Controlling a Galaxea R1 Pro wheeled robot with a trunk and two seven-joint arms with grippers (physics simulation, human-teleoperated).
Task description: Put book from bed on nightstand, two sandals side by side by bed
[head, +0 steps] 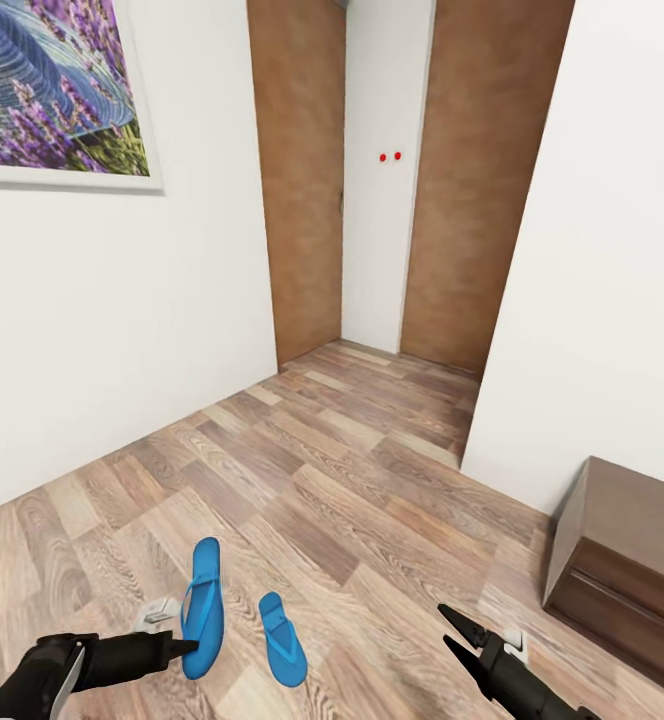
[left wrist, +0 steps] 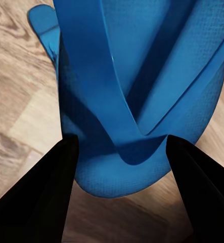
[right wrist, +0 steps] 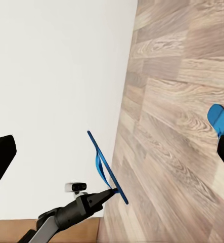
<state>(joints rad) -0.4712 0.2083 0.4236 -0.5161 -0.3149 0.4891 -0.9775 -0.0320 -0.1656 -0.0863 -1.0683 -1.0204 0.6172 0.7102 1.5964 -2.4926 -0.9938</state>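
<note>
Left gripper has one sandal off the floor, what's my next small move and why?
Probably turn the base to find the bed. The left gripper grips one sandal roughly level; the other sandal lies on the floor while the right gripper hangs open.

One sandal point(head: 203, 607) hangs roughly level in the left gripper point(head: 184, 647), above the floor point(head: 372, 480). The other sandal point(head: 282, 625) lies flat just right of it. A low cabinet point(head: 622, 560) stands against the right wall point(head: 612, 300).

bright blue sandals point(head: 203, 607) lie over grey-brown wood-grain floor planks point(head: 372, 480). upper left, a purple lavender picture point(head: 52, 85) on white wall point(head: 112, 330).
</note>
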